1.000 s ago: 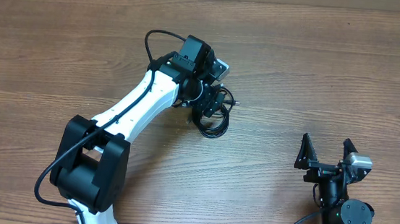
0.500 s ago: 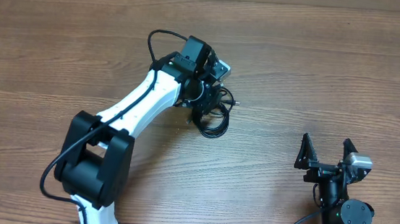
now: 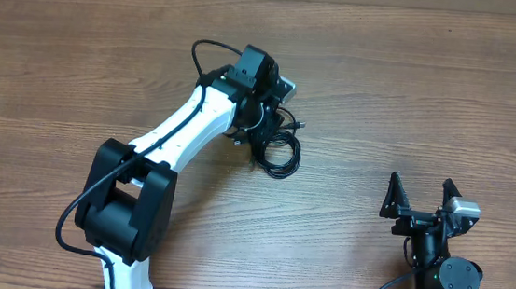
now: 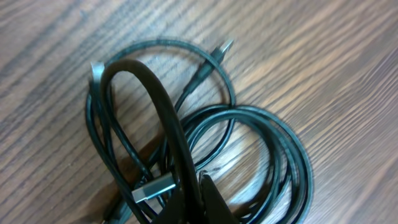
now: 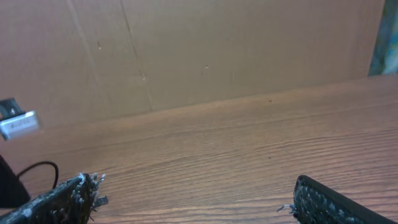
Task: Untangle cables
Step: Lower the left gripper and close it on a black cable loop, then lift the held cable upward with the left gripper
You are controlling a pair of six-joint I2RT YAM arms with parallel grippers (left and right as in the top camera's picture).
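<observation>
The cables [image 3: 282, 153] are a small tangle of thin black loops on the wooden table, just right of my left arm's wrist. My left gripper [image 3: 261, 135] sits over the tangle's left side. In the left wrist view it [image 4: 189, 200] is shut on one thick black strand that arches up from the cables [image 4: 273, 134]. A silver plug [image 4: 154, 188] lies beside the jaws, and a small connector tip [image 4: 224, 47] points up and right. My right gripper [image 3: 420, 198] stands open at the lower right, far from the cables, with nothing between its fingers [image 5: 59, 196].
The wooden table [image 3: 412, 92] stretches all around the tangle. A brown cardboard wall [image 5: 205, 50] rises behind the table's far edge. The left arm's own thick black wire [image 3: 201, 51] loops out near its wrist.
My left gripper has closed on a strand of the tangle. The loops have shifted slightly to the right. The right arm has not moved.
</observation>
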